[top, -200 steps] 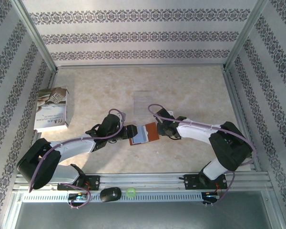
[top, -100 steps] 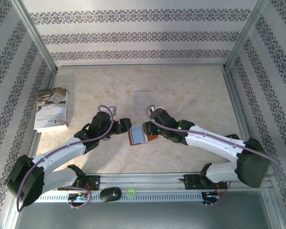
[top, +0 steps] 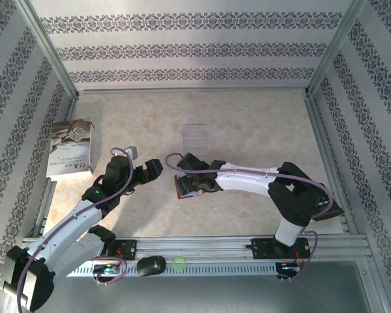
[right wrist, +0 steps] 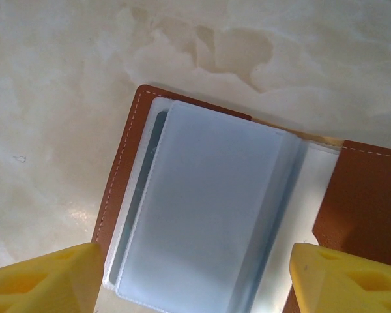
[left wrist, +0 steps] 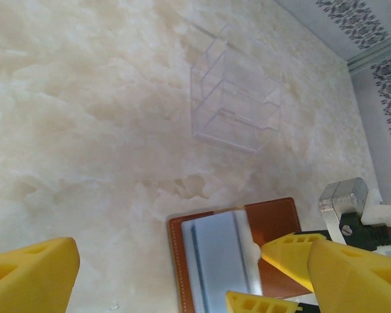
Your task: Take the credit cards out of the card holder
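Card holder (right wrist: 202,215) lies open on the table (right wrist: 52,78), grey-blue sleeves up; I see my right gripper (right wrist: 195,287) spread wide over it, left gripper (top: 154,168) released beside.

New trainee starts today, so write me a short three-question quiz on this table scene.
1. True or false: the wallet lies closed.
2. The right gripper above the wallet is: A open, B shut on a card, C shut on the wallet.
3. Fill in: the booklet lies near the table's ___ edge, seen from above.
Key: 1 false; 2 A; 3 left.
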